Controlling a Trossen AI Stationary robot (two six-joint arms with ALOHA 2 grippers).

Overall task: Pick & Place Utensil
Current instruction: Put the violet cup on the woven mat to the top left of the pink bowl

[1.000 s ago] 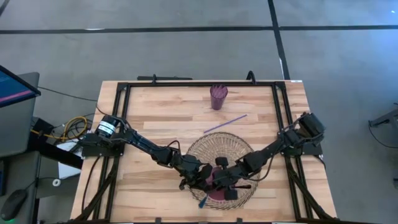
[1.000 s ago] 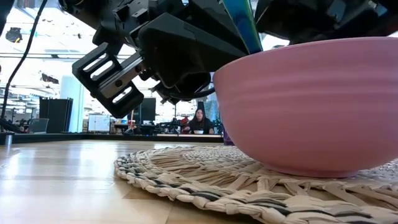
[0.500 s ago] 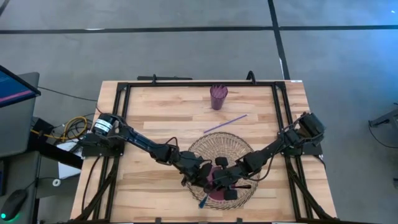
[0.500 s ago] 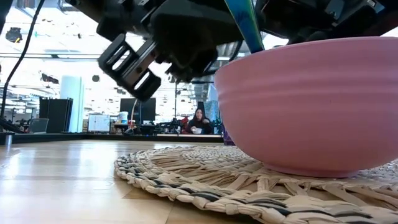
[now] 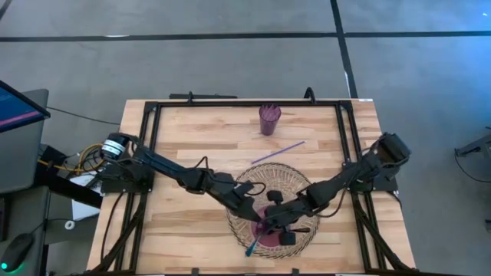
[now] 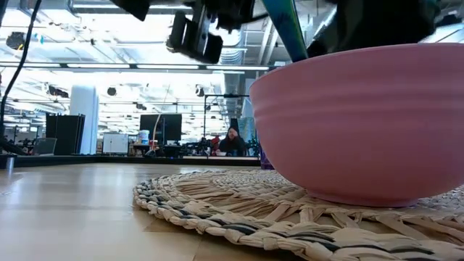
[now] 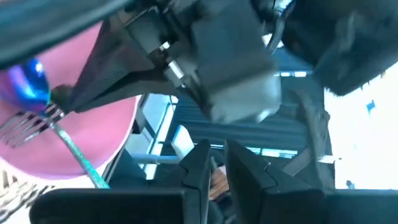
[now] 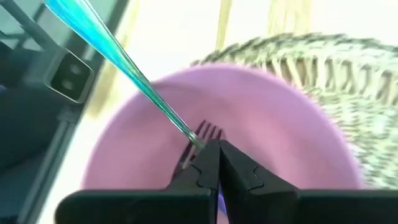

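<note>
Jaws of the right gripper [image 8: 210, 163] pinched shut at the head of the shiny blue-green spoon, just ahead, inside the smooth pink bowl [image 8: 292, 143]
Judgement: release low, withdraw straight; left gripper [image 7: 214, 163] nearly closed, empty

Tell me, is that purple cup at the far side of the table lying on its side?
No, in the overhead view the purple cup stands upright on the wooden table, its round open mouth facing up.
</note>
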